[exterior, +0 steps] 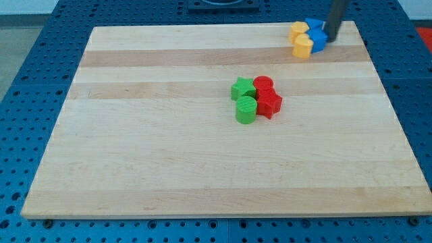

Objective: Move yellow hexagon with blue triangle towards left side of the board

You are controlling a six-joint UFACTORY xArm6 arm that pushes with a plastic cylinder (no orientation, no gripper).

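A pale wooden board (202, 169) lies on a blue perforated counter (27, 101); the counter shows on all sides of it. The board's grain runs across the view in light and darker bands.

Near to far: the lower half of the board carries nothing. Just above mid-board, slightly right of centre, sits a tight cluster of four blocks. The green cylinder (246, 109) is nearest the view's bottom, the green star (242, 88) above it. To their right are the red star-like block (269, 102) and the red cylinder (263, 84). All four touch or nearly touch.

At the far right, close to the board's top edge, sits a second cluster. The yellow hexagon (299, 30) is at its left, with a yellow block (303, 46), shape unclear, just below it. The blue triangle (313, 25) is at the top right of the group and a second blue block (317, 40) lies under it, both pressed against the yellow ones.

The arm enters from the view's top as a dark rod leaning slightly right. Its tip (330, 39) rests at the right flank of the blue blocks, touching or just beside them. No gripper is fitted, so there is no grasp to record.

Left of this cluster the board's top strip lies open all the way to the left edge. The red-green cluster sits well below that strip.
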